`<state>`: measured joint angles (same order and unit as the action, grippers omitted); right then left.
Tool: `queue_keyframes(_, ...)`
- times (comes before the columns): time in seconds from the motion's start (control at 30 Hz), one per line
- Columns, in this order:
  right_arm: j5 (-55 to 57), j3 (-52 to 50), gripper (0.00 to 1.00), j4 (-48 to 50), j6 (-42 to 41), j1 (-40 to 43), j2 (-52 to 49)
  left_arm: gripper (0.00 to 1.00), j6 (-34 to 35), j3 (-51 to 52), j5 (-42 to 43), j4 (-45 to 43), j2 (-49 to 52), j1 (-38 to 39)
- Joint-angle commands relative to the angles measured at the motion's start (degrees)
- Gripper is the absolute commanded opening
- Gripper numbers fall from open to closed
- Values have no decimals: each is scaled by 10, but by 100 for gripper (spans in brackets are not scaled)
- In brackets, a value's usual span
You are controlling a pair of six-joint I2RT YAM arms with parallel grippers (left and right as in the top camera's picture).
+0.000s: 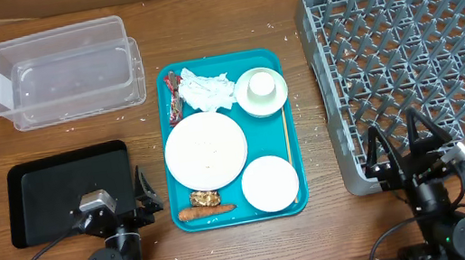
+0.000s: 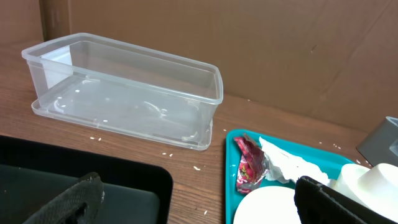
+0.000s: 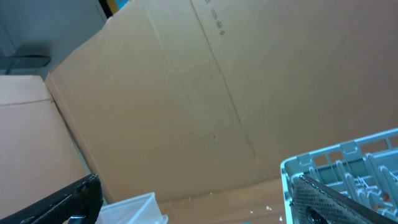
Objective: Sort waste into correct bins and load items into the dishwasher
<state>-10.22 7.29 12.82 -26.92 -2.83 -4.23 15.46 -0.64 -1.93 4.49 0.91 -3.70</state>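
Sitting on the teal tray (image 1: pixel 293 131) in the middle of the table are nearly all the things to be sorted. A crumpled napkin (image 1: pixel 209 92) lies at its far end, with a red-and-white wrapper (image 1: pixel 174 97) just to its left and a white cup (image 1: pixel 262 91) to its right. The big plate (image 1: pixel 206 149) fills the middle. The small bowl (image 1: pixel 270 183) is at the near right corner, and a thin wooden stick (image 1: pixel 285 136) lies along the right rim. A brown food lump (image 1: pixel 205 197) and an orange carrot stick (image 1: pixel 206 212) sit at the near edge, below the plate. A few rice grains (image 2: pixel 166 154) dot the wood near the clear tub (image 1: pixel 65 71), which stands far left. The black tray (image 1: pixel 68 191) lies in front of the tub, and the grey dish rack (image 1: pixel 413 50) stands to the right.

The left gripper (image 1: pixel 147 195) hangs between the black tray and the teal tray, its fingers spread wide with nothing between them. The right gripper (image 1: pixel 396 139) sits over the near left corner of the rack, also wide apart and empty.
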Motion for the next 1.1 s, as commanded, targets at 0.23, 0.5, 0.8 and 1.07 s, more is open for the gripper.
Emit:
queue_keyframes(0.23, -144, 269, 100, -65, 72, -1, -348, 100, 4, 3, 5, -2, -6, 4)
queue_keyframes(0.5, -206, 611, 100, -395, 223, -35, -680, 100, 4, 3, 5, -2, -6, 4)
queue_keyframes(0.8, -74, 929, 100, -715, 289, -135, -968, 100, 4, 3, 5, -2, -6, 4)
queue_keyframes(1.07, -122, 933, 100, -646, 258, -186, -1044, 100, 4, 3, 5, -2, -6, 4)
